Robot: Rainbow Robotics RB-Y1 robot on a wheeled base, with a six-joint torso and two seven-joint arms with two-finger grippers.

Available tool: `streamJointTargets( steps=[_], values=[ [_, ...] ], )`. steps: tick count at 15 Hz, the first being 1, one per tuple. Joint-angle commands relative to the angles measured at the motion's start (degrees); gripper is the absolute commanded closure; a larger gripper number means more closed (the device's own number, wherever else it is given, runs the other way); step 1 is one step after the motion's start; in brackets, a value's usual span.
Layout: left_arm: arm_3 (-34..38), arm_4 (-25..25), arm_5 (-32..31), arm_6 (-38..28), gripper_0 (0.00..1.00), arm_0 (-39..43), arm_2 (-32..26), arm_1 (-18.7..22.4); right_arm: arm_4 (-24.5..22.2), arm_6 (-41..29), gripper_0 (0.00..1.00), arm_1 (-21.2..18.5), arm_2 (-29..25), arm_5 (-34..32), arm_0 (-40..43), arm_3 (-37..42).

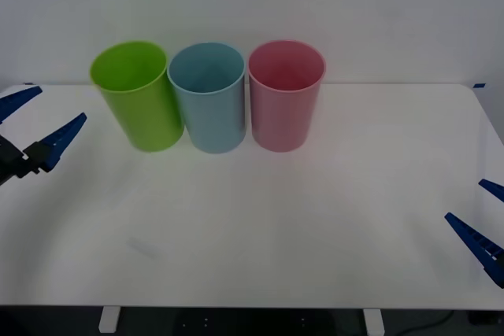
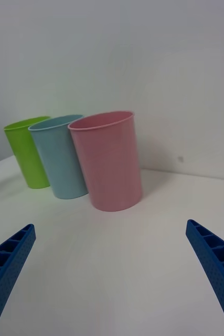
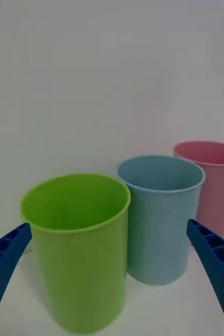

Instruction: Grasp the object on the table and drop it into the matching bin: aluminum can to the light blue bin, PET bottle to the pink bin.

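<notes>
The light blue bin (image 1: 208, 98) stands upright at the back of the white table (image 1: 315, 226), between a lime green bin (image 1: 138, 96) and the pink bin (image 1: 285, 96). The aluminum can and the PET bottle are out of view. My left gripper (image 1: 39, 120) hovers open at the table's left edge, level with the bins; its wrist view looks at the lime green bin (image 3: 80, 247), the light blue bin (image 3: 161, 215) and the pink bin (image 3: 214, 184). At the table's right front edge my right gripper (image 1: 484, 218) is open and holds nothing, facing the pink bin (image 2: 109, 160).
The three bins stand side by side, almost touching, in front of a plain white wall. Bare tabletop stretches from the bins to the front edge and out to the right.
</notes>
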State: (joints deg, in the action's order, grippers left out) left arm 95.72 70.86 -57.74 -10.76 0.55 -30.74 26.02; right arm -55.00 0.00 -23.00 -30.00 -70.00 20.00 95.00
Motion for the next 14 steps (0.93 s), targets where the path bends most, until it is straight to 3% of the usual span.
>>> streamJointTargets(
  steps=[1,14],
  values=[
    [0.0,-2.6,-0.2,0.6,0.00,4.5,-2.0,2.3,0.0,0.0,0.00,0.0,0.0,0.0,0.0,0.0],
    [0.0,-11.7,-3.1,8.4,0.00,21.4,-7.3,3.3,0.0,0.0,0.00,0.0,0.0,0.0,0.0,0.0]
  ],
)
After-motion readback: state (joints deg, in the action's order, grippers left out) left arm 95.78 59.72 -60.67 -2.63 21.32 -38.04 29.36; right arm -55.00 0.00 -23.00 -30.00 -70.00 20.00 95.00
